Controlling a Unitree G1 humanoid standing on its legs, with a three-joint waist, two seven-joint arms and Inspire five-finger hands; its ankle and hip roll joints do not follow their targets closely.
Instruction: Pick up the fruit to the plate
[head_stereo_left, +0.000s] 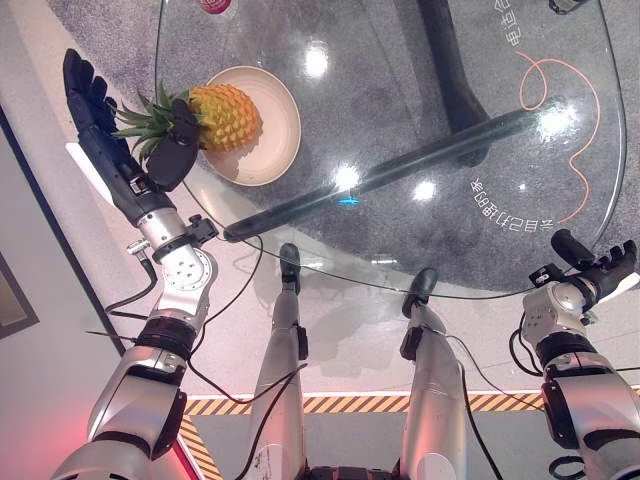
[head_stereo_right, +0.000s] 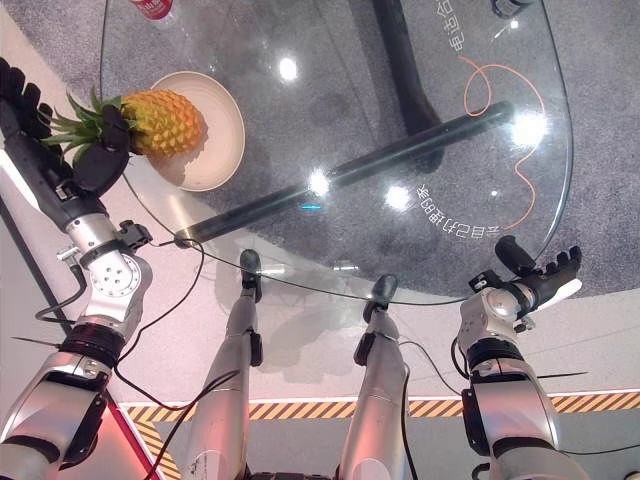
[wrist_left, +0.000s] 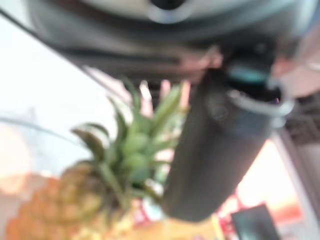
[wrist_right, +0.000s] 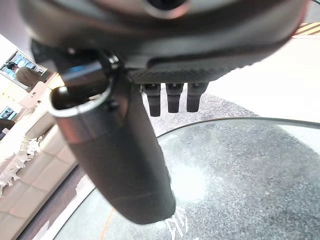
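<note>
The right robot hand (head_stereo_left: 600, 265) hovers at the near right edge of the round glass worktop (head_stereo_left: 420, 120), its fingers straight and loose, holding nothing; its own wrist view shows the thumb and short fingertips above the glass. Across the near edge, the left robot hand (head_stereo_left: 100, 125) reaches along the worktop's left edge. Its fingers lie stretched out past the rim on the outer side of the leafy crown, while its thumb (head_stereo_left: 180, 140) bends in against the crown end of the pineapple (head_stereo_left: 225, 117), so the fruit's top sits between thumb and fingers. The pineapple is tilted upright at the beige plate (head_stereo_left: 275, 150), body over the plate's middle, crown jutting over the plate's left rim towards the worktop's edge. At the far edge, beyond the plate, a red-topped object (head_stereo_left: 213, 5) shows partly; what it is cannot be told.
</note>
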